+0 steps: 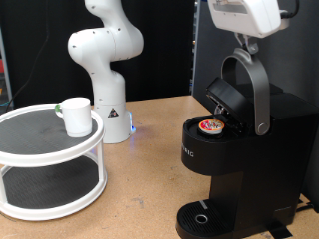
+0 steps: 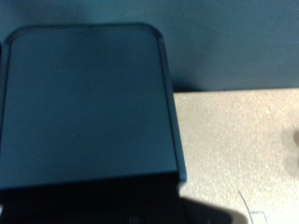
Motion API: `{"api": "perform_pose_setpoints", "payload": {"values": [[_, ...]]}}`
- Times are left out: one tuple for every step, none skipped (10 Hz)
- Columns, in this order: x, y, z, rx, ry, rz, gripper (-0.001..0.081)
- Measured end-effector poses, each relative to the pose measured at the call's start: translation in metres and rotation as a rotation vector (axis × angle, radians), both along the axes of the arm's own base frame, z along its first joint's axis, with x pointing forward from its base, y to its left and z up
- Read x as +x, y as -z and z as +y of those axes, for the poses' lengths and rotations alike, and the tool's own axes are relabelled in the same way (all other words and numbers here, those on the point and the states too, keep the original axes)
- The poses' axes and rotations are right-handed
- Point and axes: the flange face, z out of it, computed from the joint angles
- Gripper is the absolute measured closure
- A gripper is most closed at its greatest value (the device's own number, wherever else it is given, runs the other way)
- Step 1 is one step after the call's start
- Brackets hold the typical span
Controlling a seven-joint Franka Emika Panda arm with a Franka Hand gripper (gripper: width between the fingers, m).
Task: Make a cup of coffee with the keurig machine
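The black keurig machine (image 1: 224,164) stands at the exterior view's right. Its lid (image 1: 227,97) is raised and its grey handle (image 1: 257,90) arches up. A small white pod with a red-orange top (image 1: 212,125) sits in the open brew chamber. My gripper (image 1: 245,40) hangs at the top right, right at the top of the handle; its fingers are too hidden to read. The white cup (image 1: 75,116) stands on the upper tier of a white round stand (image 1: 50,149) at the left, far from the gripper. The wrist view shows a dark flat panel of the machine (image 2: 89,103); no fingers show there.
The arm's white base (image 1: 108,70) stands behind the stand on the brown tabletop (image 1: 140,169). The machine's drip tray (image 1: 202,216) holds nothing. Black panels back the scene. Tabletop also shows in the wrist view (image 2: 238,149).
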Motion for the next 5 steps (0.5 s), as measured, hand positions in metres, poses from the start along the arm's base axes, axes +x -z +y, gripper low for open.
{"api": "perform_pose_setpoints", "payload": {"values": [[0.001,0.001,-0.008,-0.012,0.0,0.003,0.08],[0.002,0.004,-0.018,-0.031,-0.006,0.008,0.08],[0.002,0.007,-0.028,-0.057,-0.024,0.013,0.08],[0.002,0.011,-0.039,-0.078,-0.04,0.015,0.08],[0.002,0.016,-0.047,-0.092,-0.056,0.014,0.08]]}}
